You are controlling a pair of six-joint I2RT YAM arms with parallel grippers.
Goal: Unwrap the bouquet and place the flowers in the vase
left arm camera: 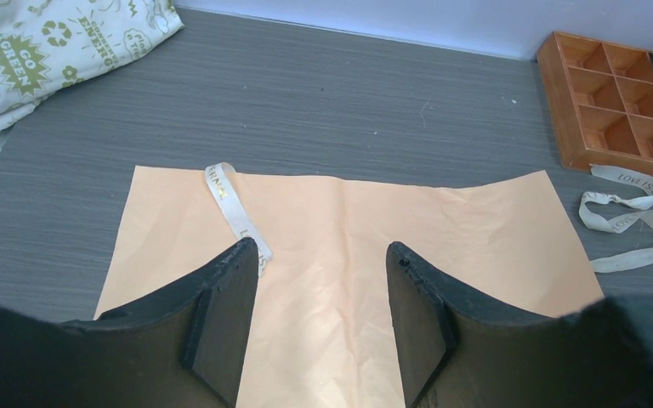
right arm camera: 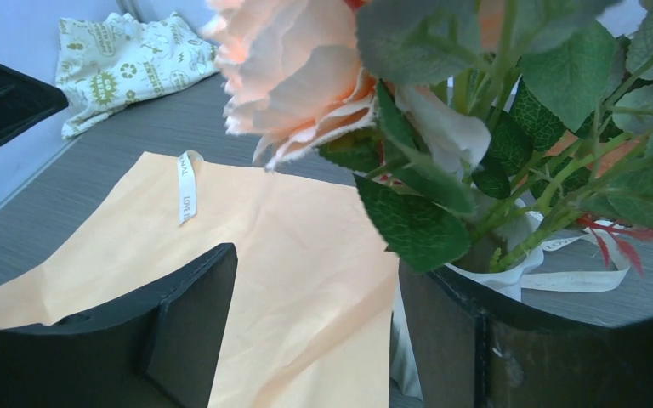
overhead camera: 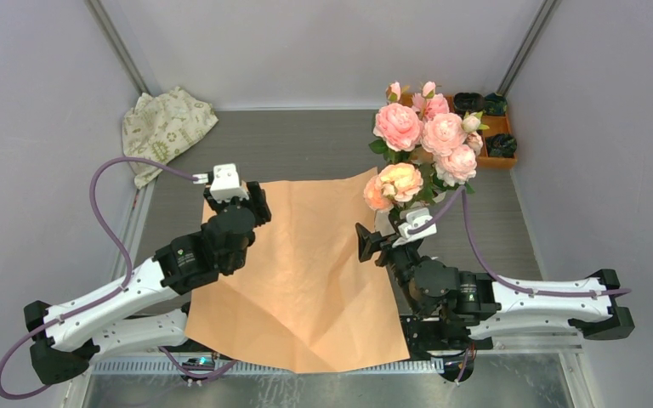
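Beside the paper sheet point(right arm camera: 306, 246), the vase point(right arm camera: 486, 274) shows only a white sliver, the rest behind leaves point(right arm camera: 408, 225) and a finger point(right arm camera: 442, 340) of the right gripper point(right arm camera: 316, 262); above the sheet, the peach bloom point(right arm camera: 298, 68) is blurred and cropped; beyond its far right corner, the compartment tray point(left arm camera: 621, 132) runs off-frame, its dark contents point(overhead camera: 502, 144) unidentifiable.

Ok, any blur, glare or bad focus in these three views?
Top view: even light, sharp, no glare. Left wrist: paper crisp, fingers dark and soft-edged. Right wrist: the peach flower up close is blurred; the leaves behind it are sharper.
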